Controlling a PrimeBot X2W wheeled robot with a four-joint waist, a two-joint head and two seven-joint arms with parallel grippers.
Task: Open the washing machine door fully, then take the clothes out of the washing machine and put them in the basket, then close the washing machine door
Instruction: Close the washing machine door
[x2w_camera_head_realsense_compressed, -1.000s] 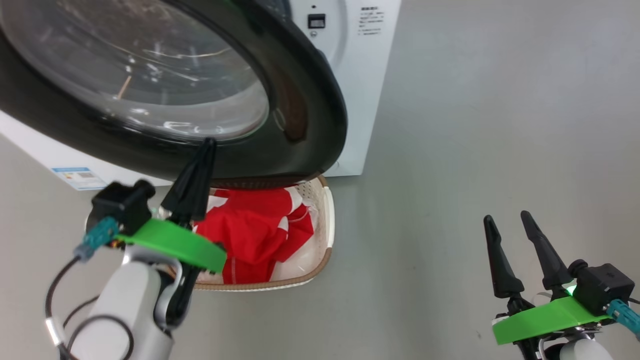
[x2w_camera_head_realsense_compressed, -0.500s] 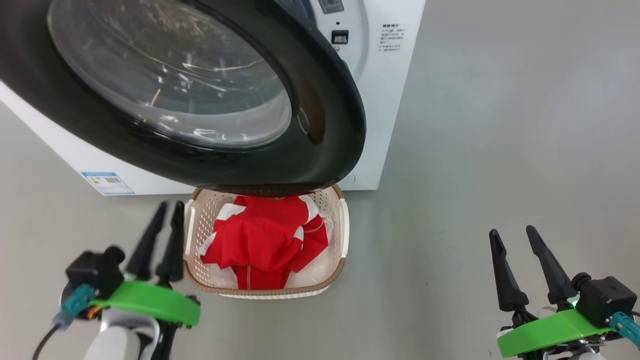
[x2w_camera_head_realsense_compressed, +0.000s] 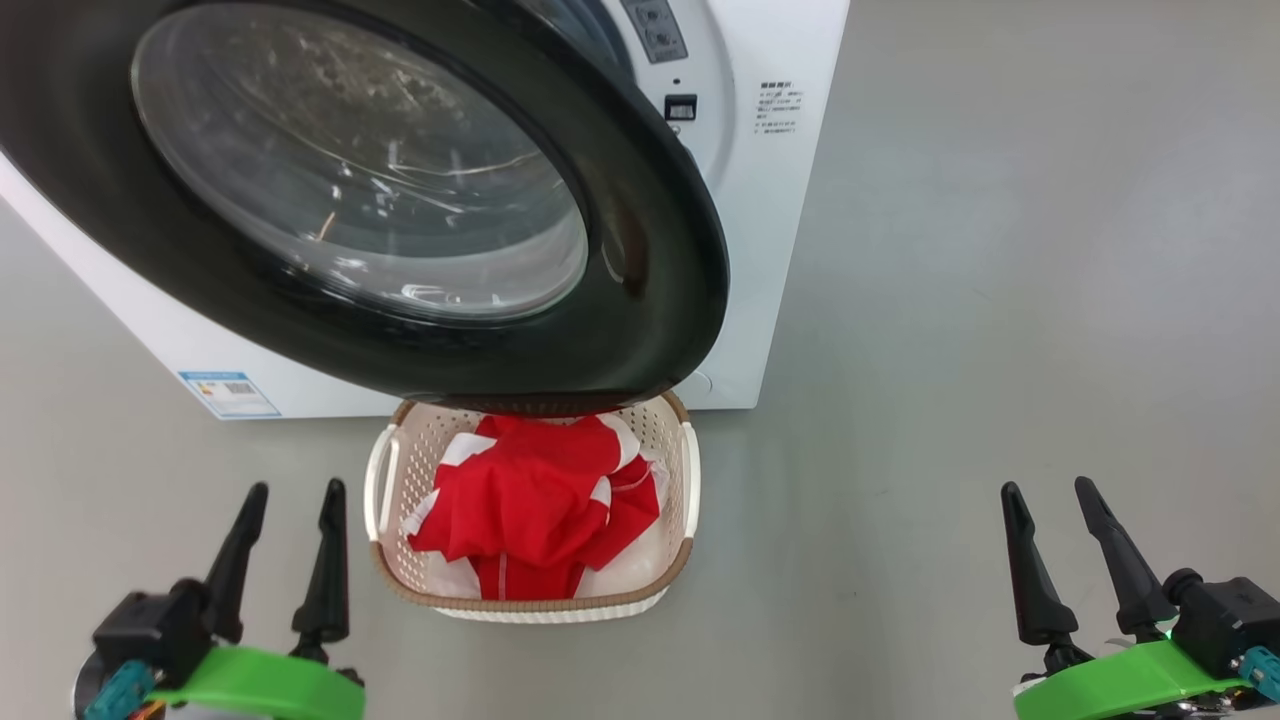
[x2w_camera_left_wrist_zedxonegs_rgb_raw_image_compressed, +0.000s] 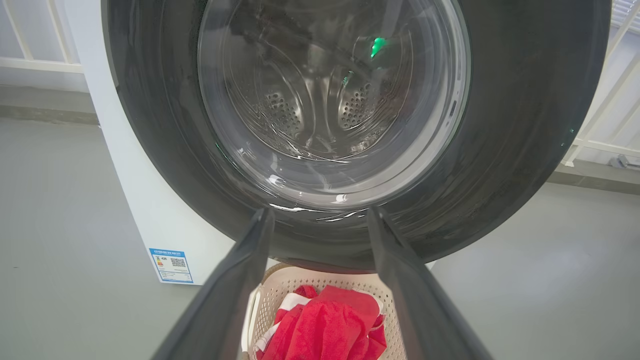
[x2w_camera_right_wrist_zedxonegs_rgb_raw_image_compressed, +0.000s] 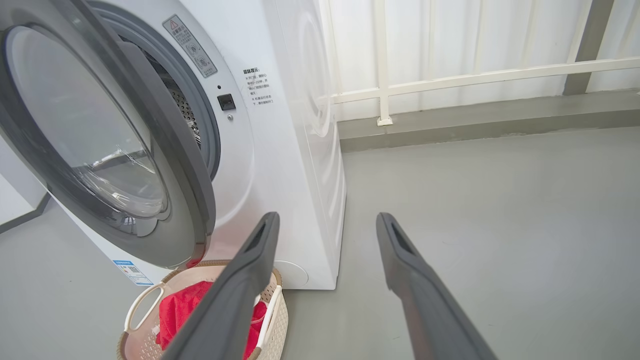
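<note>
Clothes (x2w_camera_head_realsense_compressed: 530, 500) in basket (x2w_camera_head_realsense_compressed: 683, 470), door (x2w_camera_head_realsense_compressed: 665, 250) ajar above it, dead ahead of left gripper (x2w_camera_head_realsense_compressed: 296, 490), free edge rightward, so left is nearer; right gripper (x2w_camera_head_realsense_compressed: 1048, 487) well apart; both jaws apart, empty.

1. Bright, even, diffuse light throughout. The grey floor (x2w_camera_head_realsense_compressed: 950, 300) takes only faint, soft-edged shadows, deepest just beyond the left gripper (x2w_camera_left_wrist_zedxonegs_rgb_raw_image_compressed: 320, 212), where the washing machine door (x2w_camera_head_realsense_compressed: 640, 250) overhangs the basket (x2w_camera_head_realsense_compressed: 688, 470).
2. The door's glass carries white streaks and specular spots. A green glint (x2w_camera_left_wrist_zedxonegs_rgb_raw_image_compressed: 377, 46) sits high above the left gripper's tips.
3. Beyond the right gripper (x2w_camera_right_wrist_zedxonegs_rgb_raw_image_compressed: 325, 217), the pale wall (x2w_camera_right_wrist_zedxonegs_rgb_raw_image_compressed: 475, 35) behind the railing (x2w_camera_right_wrist_zedxonegs_rgb_raw_image_compressed: 450, 80) is nearly washed out.
4. Both wrist views bow straight lines toward the edges. The fingers nearest the lens are soft and the background is sharp.
5. The head view is crisp across floor and door.
</note>
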